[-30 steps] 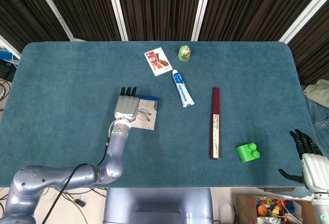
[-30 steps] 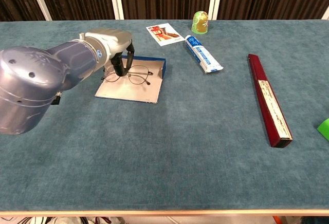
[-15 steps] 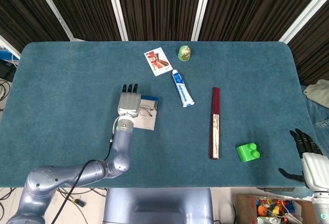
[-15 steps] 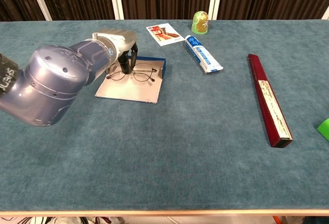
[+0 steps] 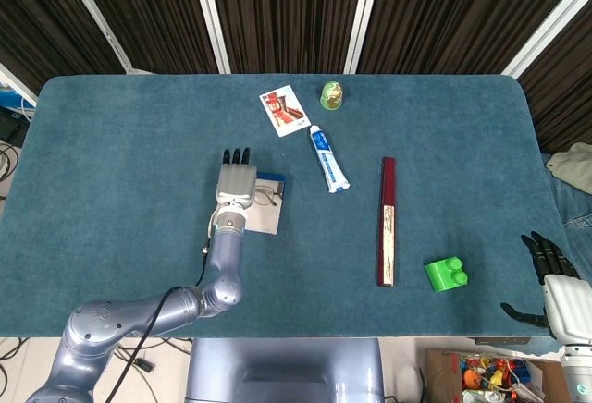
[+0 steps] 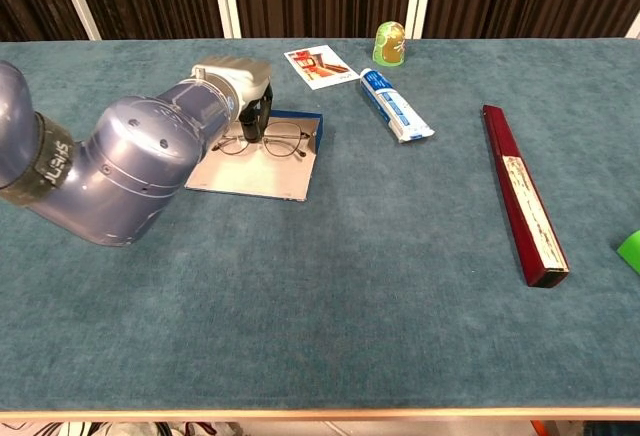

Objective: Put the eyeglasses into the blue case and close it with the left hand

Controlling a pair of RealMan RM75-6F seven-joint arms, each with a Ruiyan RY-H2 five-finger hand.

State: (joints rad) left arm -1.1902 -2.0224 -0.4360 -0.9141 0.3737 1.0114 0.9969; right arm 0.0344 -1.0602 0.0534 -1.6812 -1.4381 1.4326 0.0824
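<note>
The blue case (image 6: pixel 252 174) lies open on the left of the table, its pale inner face up and its blue wall (image 6: pixel 302 116) at the far end. The thin wire eyeglasses (image 6: pixel 270 143) lie over the far part of the case, close to the blue wall. My left hand (image 6: pixel 243 87) reaches over them from the left, and its dark fingertips (image 6: pixel 254 124) pinch the frame near the left lens. In the head view this left hand (image 5: pixel 236 184) covers most of the case (image 5: pixel 265 219), and only part of the eyeglasses (image 5: pixel 267 197) shows. My right hand (image 5: pixel 555 283) hangs off the table's near right corner, fingers apart and holding nothing.
A picture card (image 5: pixel 284 110), a small green jar (image 5: pixel 332 95) and a toothpaste tube (image 5: pixel 328 158) lie beyond the case. A long dark red box (image 6: pixel 523 194) and a green block (image 5: pixel 446 274) sit on the right. My bulky left forearm (image 6: pixel 130 171) fills the near left.
My left hand has moved toward the far side of the table, carrying the eyeglasses only a little way over the far part of the case. The right hand has not moved.
</note>
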